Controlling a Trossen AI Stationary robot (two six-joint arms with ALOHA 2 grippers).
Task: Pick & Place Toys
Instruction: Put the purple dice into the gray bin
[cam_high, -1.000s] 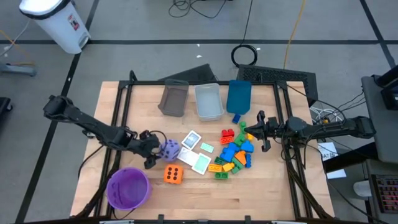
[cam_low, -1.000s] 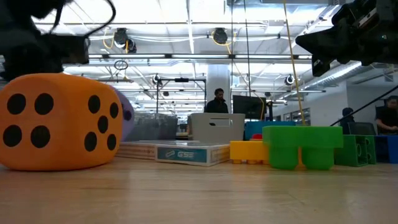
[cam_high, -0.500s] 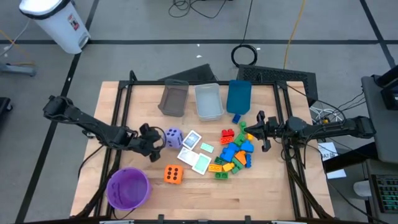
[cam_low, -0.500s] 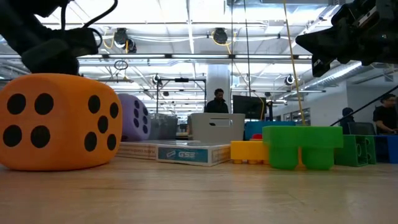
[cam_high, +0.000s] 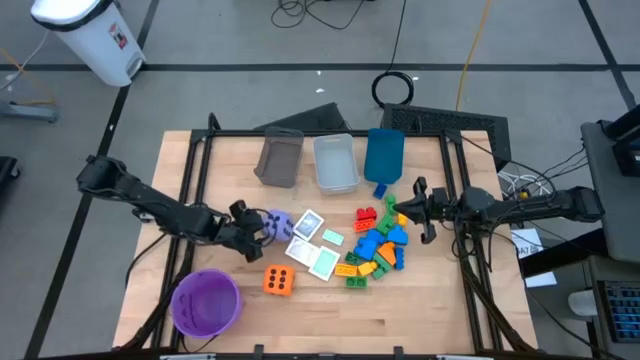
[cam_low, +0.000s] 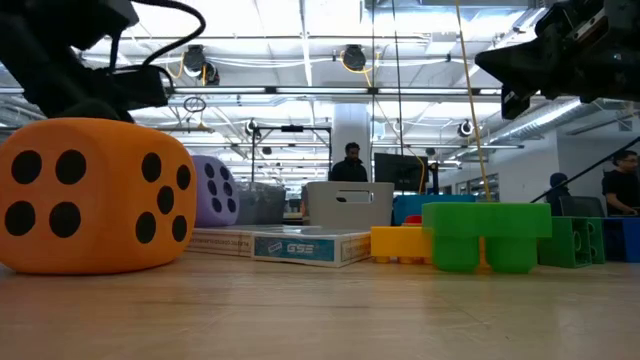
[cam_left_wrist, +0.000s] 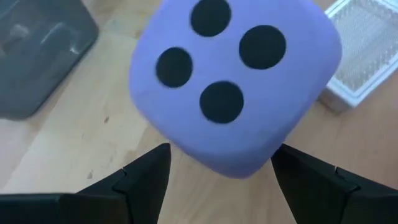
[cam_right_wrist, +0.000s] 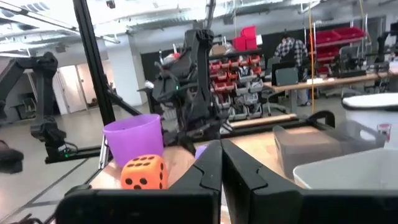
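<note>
Ahead of the left jaws: the purple die (cam_high: 277, 223) sits on the tabletop (cam_high: 420, 310), just in front of the spread fingertips (cam_left_wrist: 146, 177), four dark dots facing the wrist camera.
Beyond the purple die: white-and-teal cards (cam_high: 318, 241) lie just past it; one card's corner shows beside the die in the left wrist view.
Off to one side of the left jaws: the grey bin (cam_high: 279, 158), well apart, with the clear bin (cam_high: 335, 162) and blue bin (cam_high: 384, 153) alongside it.
Near the left arm: the orange die (cam_high: 278, 280) and the purple bowl (cam_high: 206, 301), both apart from the jaws.
Left gripper (cam_high: 252, 229): jaws released wide, flanking the purple die's near side without clearly touching it.
Right gripper (cam_high: 413, 210): jaws clenched on nothing, raised beside the heap of building bricks (cam_high: 376, 244).
Background: a person stands far behind the tabletop in the low view.
</note>
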